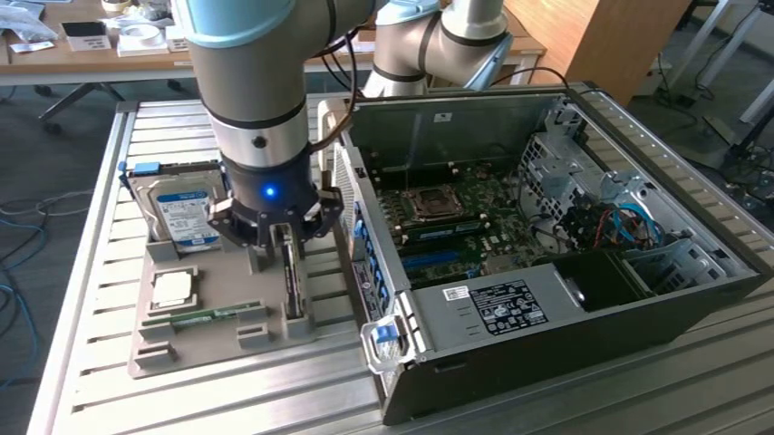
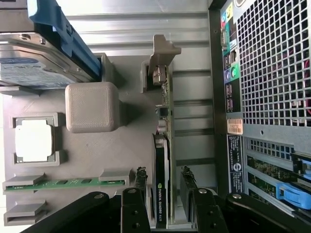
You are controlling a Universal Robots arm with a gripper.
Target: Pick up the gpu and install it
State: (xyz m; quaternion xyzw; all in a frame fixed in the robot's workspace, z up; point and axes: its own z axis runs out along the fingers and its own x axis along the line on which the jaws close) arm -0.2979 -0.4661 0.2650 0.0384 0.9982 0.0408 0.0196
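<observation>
The gray fixture (image 1: 203, 350) lies on the slotted metal table (image 1: 91, 390) and serves as the reference for all positions. The gpu (image 2: 162, 165) stands on its long edge in a slot along the side of the fixture nearest the open computer case (image 1: 677, 304). Its pale metal bracket (image 2: 163, 51) is at the end of the card away from the gripper. The gripper (image 2: 164, 180) is positioned directly above this slot. Its fingers (image 2: 141, 180) are spread and straddle the dark end of the card, one on each face. A narrow gap shows on both sides, so nothing is pinched. The card is fully seated in the fixture. Other parts in the fixture: a hard drive (image 1: 181, 213) with a blue-white label, propped at the corner away from the case; a processor (image 1: 173, 290) in a square recess near the fixture's edge away from the case; and a green memory stick (image 1: 199, 317), seated beside the processor. The case lies on its side just beside the fixture, lid off, motherboard (image 1: 459, 217) exposed.
</observation>
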